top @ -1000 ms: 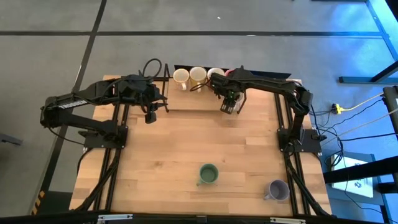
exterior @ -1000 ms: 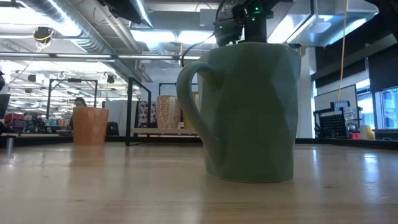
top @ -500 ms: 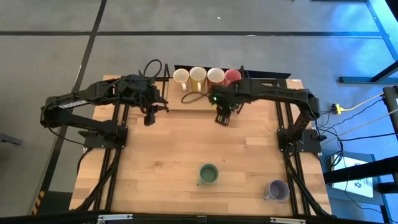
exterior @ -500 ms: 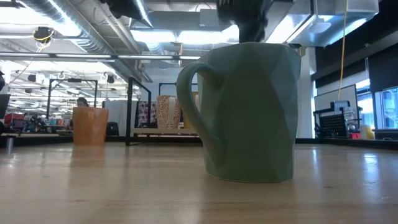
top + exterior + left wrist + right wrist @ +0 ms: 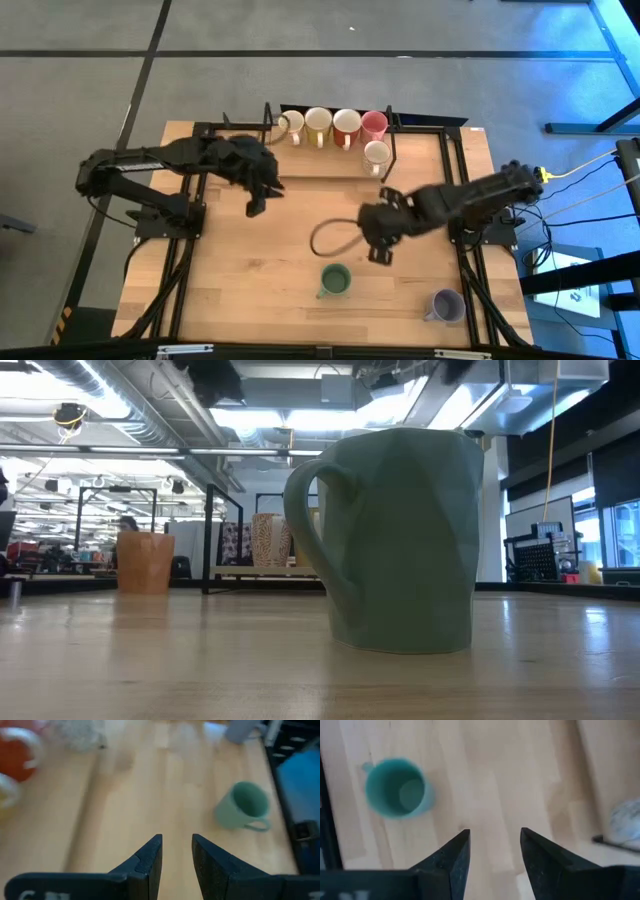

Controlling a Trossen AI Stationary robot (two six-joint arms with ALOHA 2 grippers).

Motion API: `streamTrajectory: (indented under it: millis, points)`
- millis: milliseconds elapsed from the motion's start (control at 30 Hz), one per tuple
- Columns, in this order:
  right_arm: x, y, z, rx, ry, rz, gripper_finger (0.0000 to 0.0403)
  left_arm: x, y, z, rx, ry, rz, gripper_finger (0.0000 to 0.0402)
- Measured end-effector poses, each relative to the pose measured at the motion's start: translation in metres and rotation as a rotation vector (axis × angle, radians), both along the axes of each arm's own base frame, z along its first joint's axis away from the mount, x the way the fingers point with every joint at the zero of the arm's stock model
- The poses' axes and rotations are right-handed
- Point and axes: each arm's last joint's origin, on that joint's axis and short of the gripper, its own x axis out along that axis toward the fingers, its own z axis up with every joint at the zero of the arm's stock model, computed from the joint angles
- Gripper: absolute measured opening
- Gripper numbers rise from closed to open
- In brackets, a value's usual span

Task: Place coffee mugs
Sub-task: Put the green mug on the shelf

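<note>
A green mug stands upright on the table near the front middle; it fills the low view. A lavender mug stands at the front right. At the far edge stand a white mug, a yellow mug, an orange mug and a pink mug in a row, with another white mug just in front of the pink one. My right gripper is open and empty, just far-right of the green mug. My left gripper is open and empty over the table's left middle.
A black frame runs behind the mug row at the far edge. A black cable loop hangs from my right arm above the table, just beyond the green mug. Bare wood lies at the front left.
My right gripper has left the mug row at the far edge and swung toward the near edge, ending beside the green mug. My left gripper has gone a little toward the near edge and to the right. The green and lavender mugs have stayed in place.
</note>
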Motion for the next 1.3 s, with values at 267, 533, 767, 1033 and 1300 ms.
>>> streamTrajectory:
  millis: [267, 533, 767, 1033, 1300]
  points:
    - [-0.057, 0.056, -0.035, 0.112, -0.047, -0.082, 0.0161, 0.054, -0.046, -0.026, -0.106, -0.016, -0.06, 0.01]
    - [-0.104, 0.102, -0.058, 0.159, -0.037, -0.128, 0.0161, 0.102, -0.099, -0.059, -0.231, -0.035, -0.065, 0.01]
    - [-0.123, 0.116, -0.063, 0.168, -0.042, -0.134, 0.0161, 0.14, -0.132, -0.071, -0.188, 0.067, -0.069, 0.01]
    - [-0.127, 0.119, -0.062, 0.144, -0.092, -0.139, 0.0161, 0.175, -0.147, -0.077, -0.113, 0.239, -0.093, 0.01]
    - [-0.125, 0.118, -0.062, 0.124, -0.122, -0.147, 0.0161, 0.189, -0.15, -0.11, 0.008, 0.322, -0.134, 0.01]
